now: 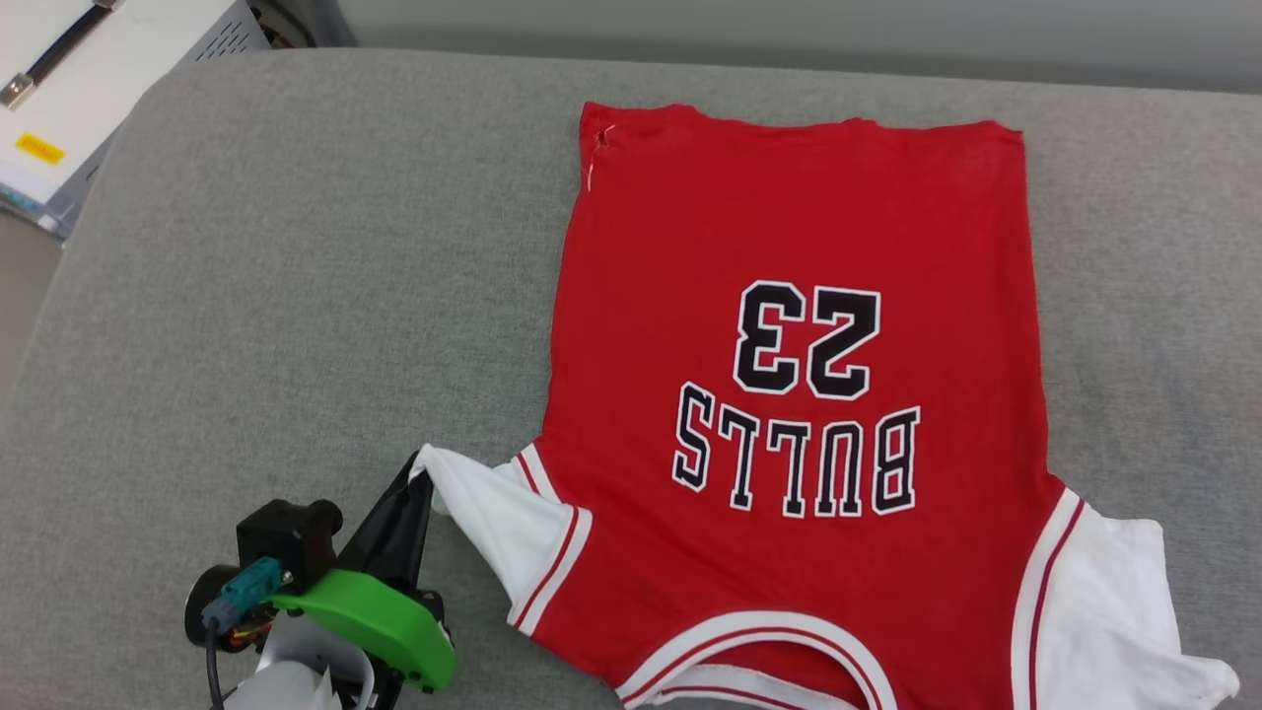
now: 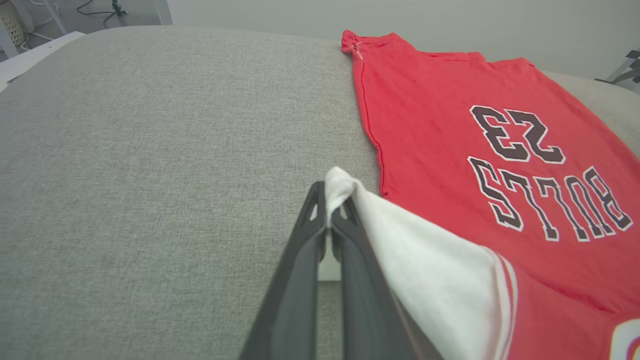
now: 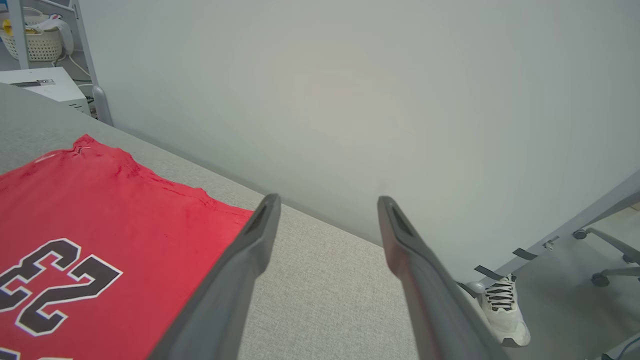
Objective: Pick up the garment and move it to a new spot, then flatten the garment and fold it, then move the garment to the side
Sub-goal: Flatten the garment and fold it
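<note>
- Head view: the garment lies print side up and mostly flat on the grey padded surface, right of centre, with its collar toward the robot and its hem at the far side. Your left gripper is pinched closed on the tip of the white left sleeve, which is drawn out to a point. The white right sleeve lies rumpled and free at the lower right.
- Left wrist view: the two dark fingers are pressed together with a small tuft of sleeve cloth caught between their tips. From the way it drapes, expect thin, soft jersey that is light and limp. A pull on this one corner will probably drag and wrinkle the body rather than carry it flat.
- Right wrist view: your right gripper has its jaws wide apart and holds nothing. It sits over the grey surface beside the red body's edge, with a person's shoe on the floor beyond. I would take hold at the doubled edges, meaning the striped trim, cuffs and hem corners. The cloth is thicker there, and matching corners in both grippers would keep it square.
</note>
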